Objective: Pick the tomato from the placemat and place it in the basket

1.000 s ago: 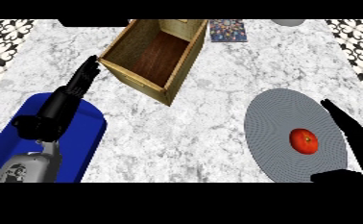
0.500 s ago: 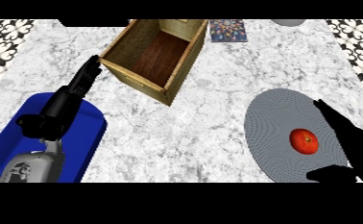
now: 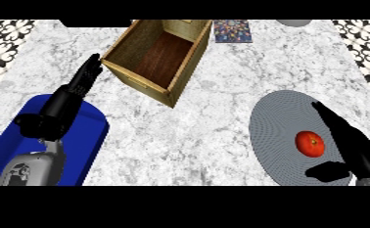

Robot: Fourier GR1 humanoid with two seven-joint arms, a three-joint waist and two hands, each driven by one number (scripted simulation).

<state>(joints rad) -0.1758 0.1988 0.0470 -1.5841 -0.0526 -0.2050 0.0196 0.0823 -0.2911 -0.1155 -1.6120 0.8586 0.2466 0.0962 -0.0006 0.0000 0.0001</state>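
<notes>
The right hand (image 3: 348, 146) is seen at the lower right edge, spread open over the round grey placemat (image 3: 278, 119), with nothing held: its fingers are stretched toward the far side and its thumb is pointed left below. The tomato (image 3: 311, 143) is found lying on the placemat, just left of the palm, in the gap between fingers and thumb, not gripped. The left hand (image 3: 81, 82) is shown open, fingers straight, beside the wooden basket (image 3: 186, 70), which is set on the marble worktop (image 3: 180, 139), well apart from the tomato.
</notes>
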